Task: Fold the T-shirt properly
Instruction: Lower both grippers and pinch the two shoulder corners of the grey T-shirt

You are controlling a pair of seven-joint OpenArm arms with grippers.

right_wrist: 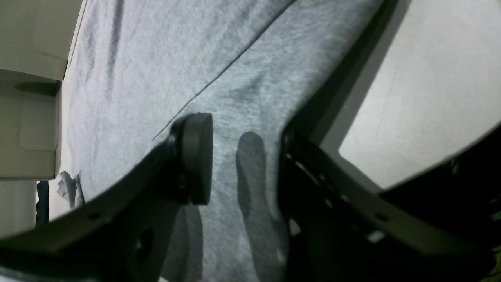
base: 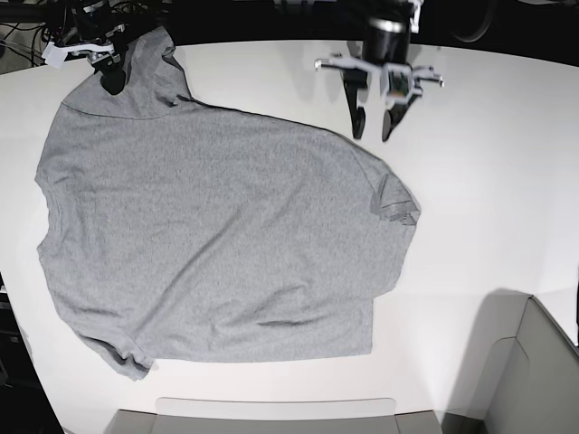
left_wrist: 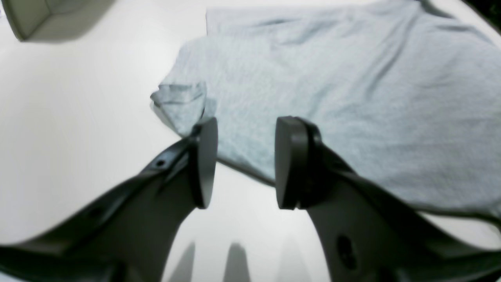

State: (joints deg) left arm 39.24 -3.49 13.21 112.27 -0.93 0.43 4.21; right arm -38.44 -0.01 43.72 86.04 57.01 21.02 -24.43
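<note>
No lettering legible on the T-shirt, spread plain-side up on the table. My left gripper gapes empty; my right gripper wide over cloth.

One T-shirt, one table, two hands: left hand, right hand.
</note>
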